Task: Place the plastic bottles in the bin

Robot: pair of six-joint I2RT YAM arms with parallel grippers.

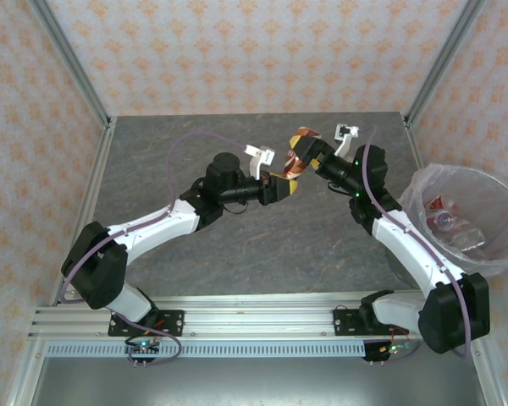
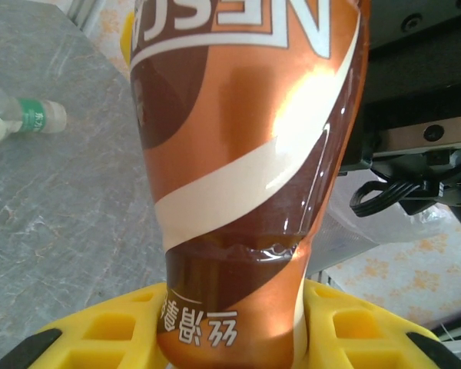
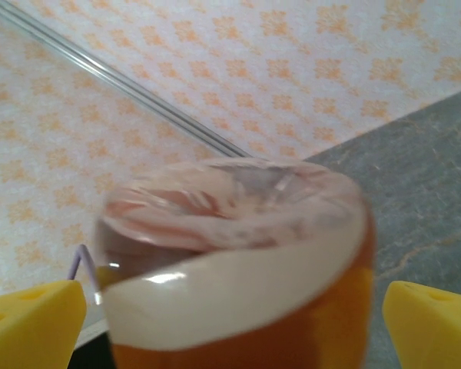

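Note:
A brown-and-orange labelled plastic bottle (image 1: 295, 158) hangs above the middle of the table between both arms. My left gripper (image 1: 281, 182) is shut on its narrow end (image 2: 238, 154), the yellow fingers (image 2: 353, 327) pressed against both sides. My right gripper (image 1: 309, 152) is open around the bottle's wide base (image 3: 238, 269), with a gap between the bottle and each yellow fingertip (image 3: 434, 323). Another clear bottle with a green label (image 2: 15, 119) lies on the table. The bin (image 1: 491, 179), lined with a whitish bag, stands at the right and holds a few bottles (image 1: 449, 224).
The grey stone-patterned table (image 1: 195, 152) is enclosed by patterned walls with metal posts (image 1: 72, 59) at the corners. The right arm's black body (image 2: 422, 115) sits close beside the held bottle. An aluminium rail (image 1: 254, 321) runs along the near edge.

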